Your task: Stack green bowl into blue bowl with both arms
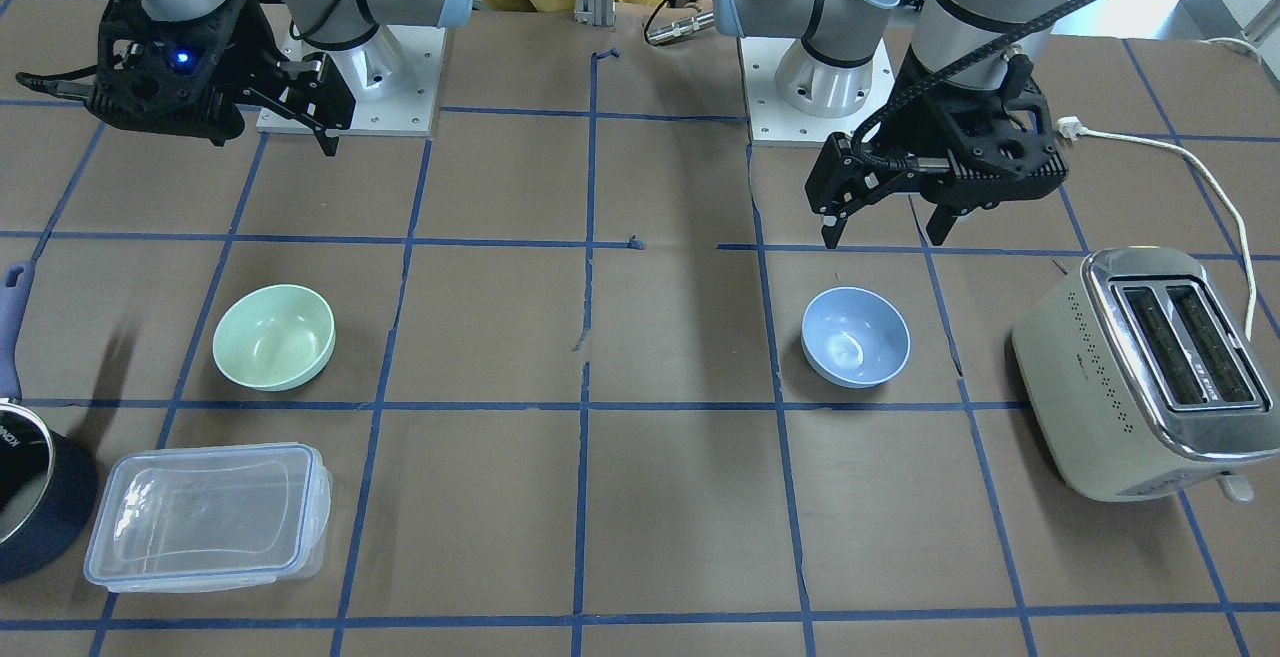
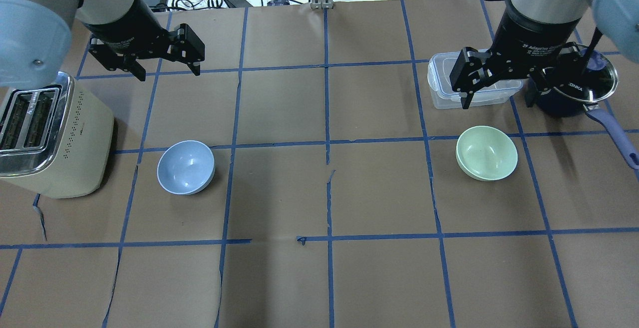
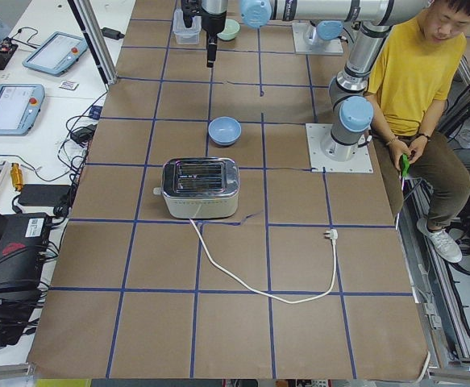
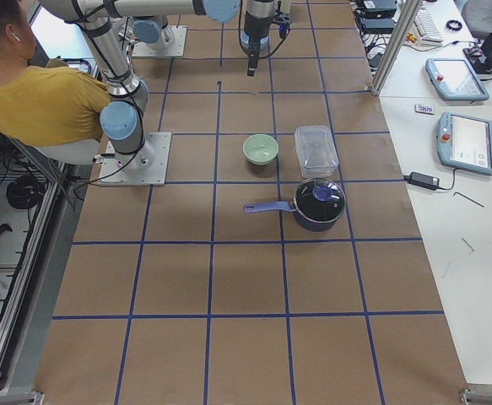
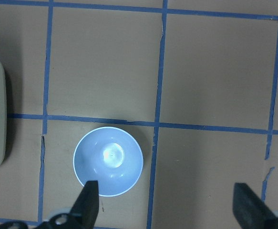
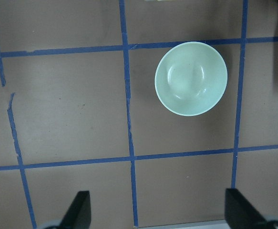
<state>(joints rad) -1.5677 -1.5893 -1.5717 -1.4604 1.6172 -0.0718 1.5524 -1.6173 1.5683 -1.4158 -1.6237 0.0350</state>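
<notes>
The green bowl point(image 1: 274, 337) stands upright and empty on the brown table on my right side; it also shows in the overhead view point(image 2: 486, 152) and the right wrist view point(image 6: 191, 78). The blue bowl point(image 1: 856, 335) stands upright and empty on my left side point(image 2: 185, 167), and shows in the left wrist view point(image 5: 108, 161). My left gripper point(image 1: 885, 237) hangs open and empty above the table, behind the blue bowl point(image 2: 167, 71). My right gripper point(image 2: 496, 101) hangs open and empty above the table, on the same side as the green bowl. The bowls stand far apart.
A cream toaster point(image 2: 45, 133) stands left of the blue bowl, its white cord point(image 1: 1200, 167) trailing off. A clear lidded container point(image 2: 449, 86) and a dark lidded pot point(image 2: 574, 88) with a purple handle stand beyond the green bowl. A person in yellow point(image 3: 412, 72) sits behind the robot.
</notes>
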